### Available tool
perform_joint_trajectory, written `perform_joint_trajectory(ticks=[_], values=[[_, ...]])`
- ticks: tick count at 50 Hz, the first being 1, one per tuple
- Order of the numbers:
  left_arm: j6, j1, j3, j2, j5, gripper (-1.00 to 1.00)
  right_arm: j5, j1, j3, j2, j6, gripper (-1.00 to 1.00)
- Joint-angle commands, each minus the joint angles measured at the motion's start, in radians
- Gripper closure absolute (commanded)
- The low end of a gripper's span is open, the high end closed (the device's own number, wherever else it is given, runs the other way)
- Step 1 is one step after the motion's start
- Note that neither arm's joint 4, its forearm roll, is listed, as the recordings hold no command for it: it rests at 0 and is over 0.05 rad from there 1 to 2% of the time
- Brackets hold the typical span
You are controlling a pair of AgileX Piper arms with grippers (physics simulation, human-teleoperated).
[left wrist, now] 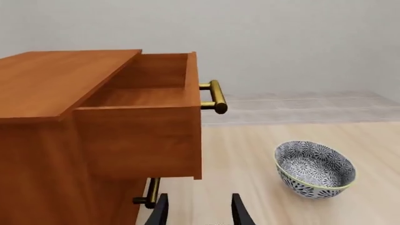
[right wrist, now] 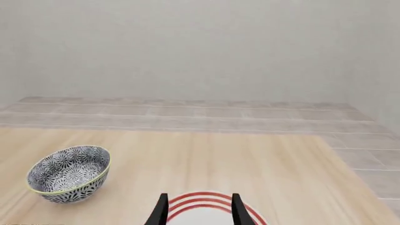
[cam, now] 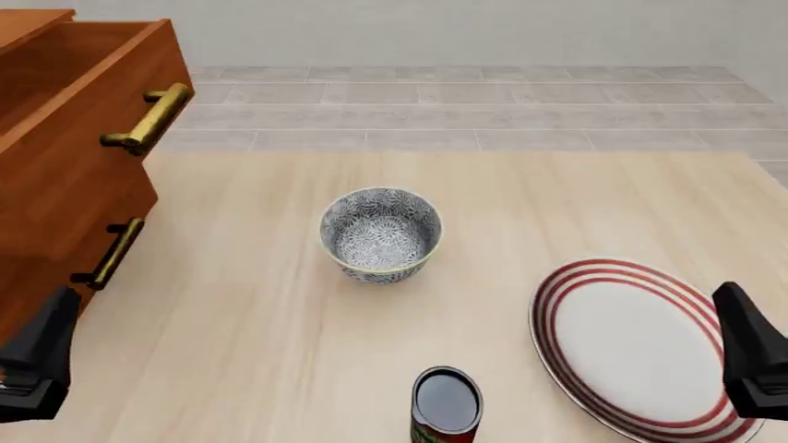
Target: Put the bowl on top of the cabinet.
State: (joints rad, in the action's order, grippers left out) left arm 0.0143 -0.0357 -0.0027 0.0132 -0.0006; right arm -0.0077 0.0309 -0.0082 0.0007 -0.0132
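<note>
At far left of the front view stands the cabinet [cam: 68, 157], its top drawer [cam: 87, 83] pulled out. The left gripper [cam: 37, 365] waits at lower left, fingers parted and empty. The bowl [cam: 380, 233] sits upright at centre on the bench [cam: 246, 351], untouched, up and to the right of that gripper. A dark can [cam: 445, 406] stands at bottom centre; the plate [cam: 634, 346] lies lower right beneath the right gripper [cam: 751, 355], likewise parted and empty. Neither arm looks clearly nearer; the left sits beside the cabinet.

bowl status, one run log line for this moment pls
bowl: upright on table, ungrasped | cabinet: top drawer open | left gripper: open | right gripper: open
</note>
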Motion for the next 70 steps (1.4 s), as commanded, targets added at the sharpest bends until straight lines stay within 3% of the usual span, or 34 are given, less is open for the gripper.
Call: perform_joint_trajectory(ticks=[1,12,27,48,70], values=[[0.015,-0.081,0.000,0.021,-0.009,-1.00,-0.003,0.017,-0.001,0.000,-0.007,-1.00],[0.049,-0.175,0.002,0.150,-0.103,-1.00,-0.004,0.028,0.000,0.000,-0.010,-1.00],[0.034,-0.274,0.002,0.376,-0.304,-1.00,-0.004,0.035,-0.002,0.000,-0.008,-1.00],[0.034,-0.323,0.002,0.527,-0.438,-1.00,-0.001,0.040,-0.003,0.000,-0.001,-1.00],[0.030,-0.410,-0.006,0.837,-0.737,-1.00,-0.001,0.051,-0.001,0.000,0.000,-1.00]])
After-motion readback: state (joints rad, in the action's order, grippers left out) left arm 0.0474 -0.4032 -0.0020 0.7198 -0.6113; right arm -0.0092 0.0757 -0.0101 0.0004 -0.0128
